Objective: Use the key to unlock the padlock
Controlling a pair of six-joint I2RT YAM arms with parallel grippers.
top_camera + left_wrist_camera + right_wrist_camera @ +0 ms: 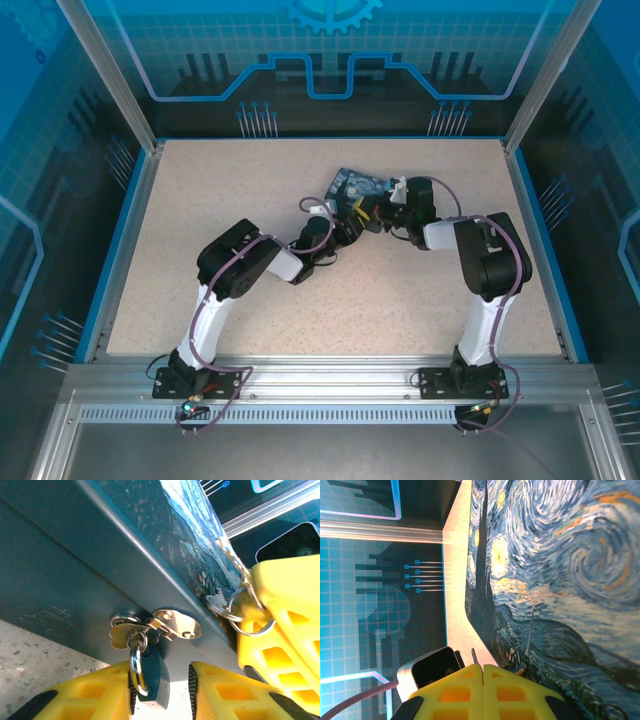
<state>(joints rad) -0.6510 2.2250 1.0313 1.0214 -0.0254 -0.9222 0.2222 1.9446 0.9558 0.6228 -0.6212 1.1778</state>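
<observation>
Yellow left fingers [75, 700] stand apart around the small dark silvery-shackled padlock [152, 677] hanging off the blue Starry Night box [100, 555]. At its two o'clock, closed right fingers [285, 645] pinch the flat grey key [216, 603] by its head. It points wide of the padlock, we judge. Speckled beige surface [200, 200], blue-panelled enclosure [330, 60].

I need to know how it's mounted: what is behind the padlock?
The dark side wall of the box, with a silvery hasp that the padlock hangs from. The padlock's body covers the wall right behind it, and its lower end is in view.
</observation>
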